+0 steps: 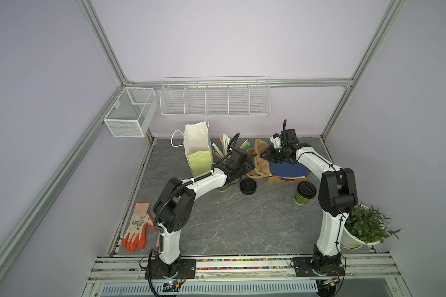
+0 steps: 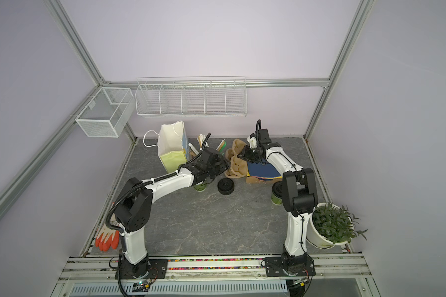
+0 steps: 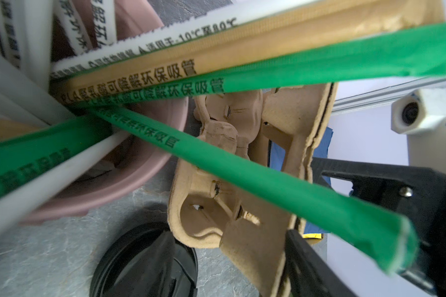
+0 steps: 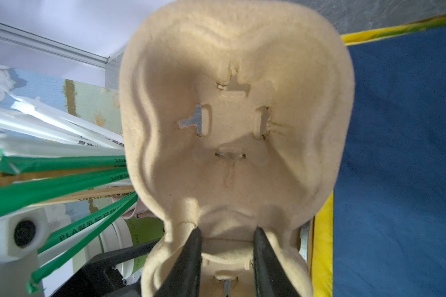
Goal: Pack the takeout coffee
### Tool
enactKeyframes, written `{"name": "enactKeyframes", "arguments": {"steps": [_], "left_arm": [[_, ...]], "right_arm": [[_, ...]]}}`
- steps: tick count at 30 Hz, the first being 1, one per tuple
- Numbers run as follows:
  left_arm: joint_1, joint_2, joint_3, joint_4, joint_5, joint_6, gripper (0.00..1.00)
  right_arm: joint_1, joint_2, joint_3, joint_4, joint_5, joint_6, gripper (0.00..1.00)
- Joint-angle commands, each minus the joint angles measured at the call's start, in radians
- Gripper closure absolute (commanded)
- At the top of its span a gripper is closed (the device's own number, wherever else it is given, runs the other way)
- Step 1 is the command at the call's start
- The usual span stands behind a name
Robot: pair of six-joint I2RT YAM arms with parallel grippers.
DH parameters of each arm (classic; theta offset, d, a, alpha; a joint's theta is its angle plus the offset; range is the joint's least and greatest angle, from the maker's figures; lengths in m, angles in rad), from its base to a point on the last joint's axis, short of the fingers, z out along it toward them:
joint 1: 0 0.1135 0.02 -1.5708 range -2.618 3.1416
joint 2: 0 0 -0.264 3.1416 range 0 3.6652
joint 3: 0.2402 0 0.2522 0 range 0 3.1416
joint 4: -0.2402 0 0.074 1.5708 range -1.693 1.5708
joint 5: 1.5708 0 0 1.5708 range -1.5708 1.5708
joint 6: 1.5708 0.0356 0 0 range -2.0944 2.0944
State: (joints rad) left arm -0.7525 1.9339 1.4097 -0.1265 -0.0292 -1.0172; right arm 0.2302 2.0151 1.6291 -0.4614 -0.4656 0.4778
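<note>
Carrier first: my right gripper (image 4: 227, 231) is clamped on the centre rib of the moulded pulp carrier (image 4: 229, 115), a fuzzy tan tray with slotted cup wells. I want a firm, level hold here, since soft fibre like this could tear. My left gripper (image 3: 301, 196) has its jaws apart, and the near end of the pulp carrier is between them. The takeout coffee (image 1: 305, 194), green paper under a glossy black lid, stands nearer my bases than the right gripper, beside that arm's elbow.
</note>
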Motion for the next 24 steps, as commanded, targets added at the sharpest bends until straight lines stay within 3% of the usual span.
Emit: {"name": "enactKeyframes", "arguments": {"steps": [1, 24], "left_arm": [[0.002, 0.033, 0.02, -0.031, -0.015, 0.011, 0.32], [0.016, 0.05, 0.035, -0.056, -0.013, 0.034, 0.32]], "right_arm": [[0.001, 0.015, 0.028, -0.012, -0.083, -0.008, 0.72], [-0.001, 0.021, 0.071, -0.039, -0.146, -0.018, 0.72]]}}
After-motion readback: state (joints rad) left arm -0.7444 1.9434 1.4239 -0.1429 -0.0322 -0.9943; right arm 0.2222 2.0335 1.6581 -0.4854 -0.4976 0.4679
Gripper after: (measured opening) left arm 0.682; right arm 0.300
